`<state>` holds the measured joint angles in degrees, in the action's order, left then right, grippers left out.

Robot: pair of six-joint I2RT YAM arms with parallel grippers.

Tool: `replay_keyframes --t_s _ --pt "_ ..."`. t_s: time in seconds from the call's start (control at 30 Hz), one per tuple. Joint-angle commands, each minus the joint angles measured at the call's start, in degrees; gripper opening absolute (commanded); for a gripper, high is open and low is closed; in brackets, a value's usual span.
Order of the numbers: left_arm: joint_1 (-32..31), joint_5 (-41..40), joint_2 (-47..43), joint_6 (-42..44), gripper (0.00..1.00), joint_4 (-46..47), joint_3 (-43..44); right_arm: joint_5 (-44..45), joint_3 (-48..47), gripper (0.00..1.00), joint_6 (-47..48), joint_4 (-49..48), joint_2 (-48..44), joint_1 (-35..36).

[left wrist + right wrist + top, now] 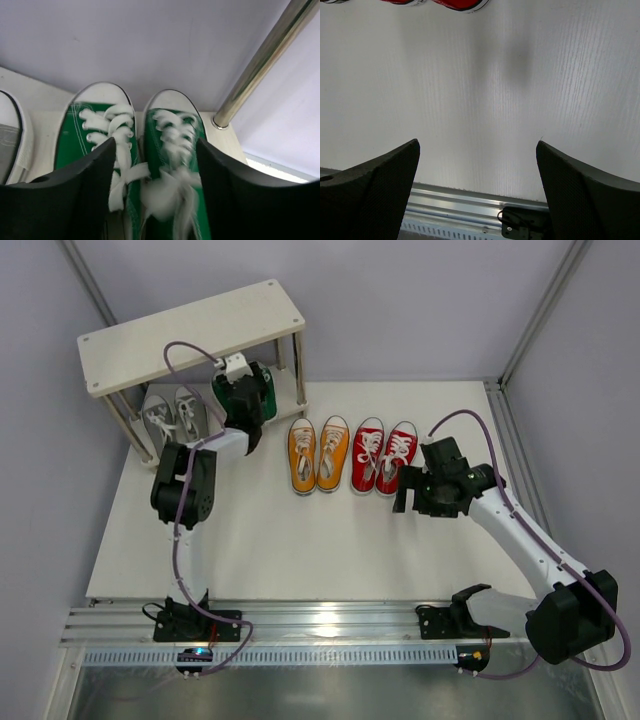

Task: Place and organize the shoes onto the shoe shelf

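The green shoes (100, 127) stand side by side on the lower board of the shoe shelf (190, 335), toes to the back wall. My left gripper (156, 165) is open over their laces, one finger on each side of the right green shoe's tongue. The grey shoes (172, 412) sit on the same board, to the left of the green pair. The orange shoes (318, 454) and red shoes (384, 455) stand on the table to the right of the shelf. My right gripper (412, 490) hangs open and empty just in front of the red pair.
A shiny shelf post (255, 70) rises just right of the green pair. The shelf's top board overhangs the left gripper. A metal rail (470, 200) runs along the table's near edge below the right gripper.
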<state>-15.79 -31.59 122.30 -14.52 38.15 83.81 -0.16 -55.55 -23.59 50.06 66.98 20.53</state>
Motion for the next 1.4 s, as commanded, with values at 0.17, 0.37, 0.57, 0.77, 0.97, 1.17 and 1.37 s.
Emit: replay_keyframes --t_s 0.17,0.37,0.57,0.77,0.97,1.17,1.37 --pt "-0.55 -1.37 -12.59 -0.42 0.72 7.38 -9.71 -1.95 1.06 0.98 0.83 -2.51 -1.24 0.30" --pt "-6.17 0.73 -24.72 -3.22 0.75 0.19 -20.86 -2.12 1.76 0.98 -0.05 -3.83 -2.99 0.30" --pt "-12.15 16.20 -31.87 -14.20 0.78 -33.01 -17.04 -1.33 2.29 0.98 -2.24 -5.15 -5.89 0.30" --pt "-16.99 16.57 -20.19 -18.34 0.92 -56.80 -3.42 -1.24 4.04 0.98 -4.35 -6.21 -10.37 0.30" --pt "-18.31 13.66 -5.87 -20.46 0.93 -70.84 13.56 -0.45 4.49 0.98 -4.88 -4.98 -14.50 0.30" --pt "-18.75 11.47 -1.89 -22.48 0.94 -70.15 14.37 -0.10 4.31 0.98 -3.92 -3.31 -16.27 0.29" --pt "-18.84 17.08 1.54 -22.04 0.88 -66.90 12.35 2.54 4.48 0.98 -2.95 -2.34 -16.88 0.29"
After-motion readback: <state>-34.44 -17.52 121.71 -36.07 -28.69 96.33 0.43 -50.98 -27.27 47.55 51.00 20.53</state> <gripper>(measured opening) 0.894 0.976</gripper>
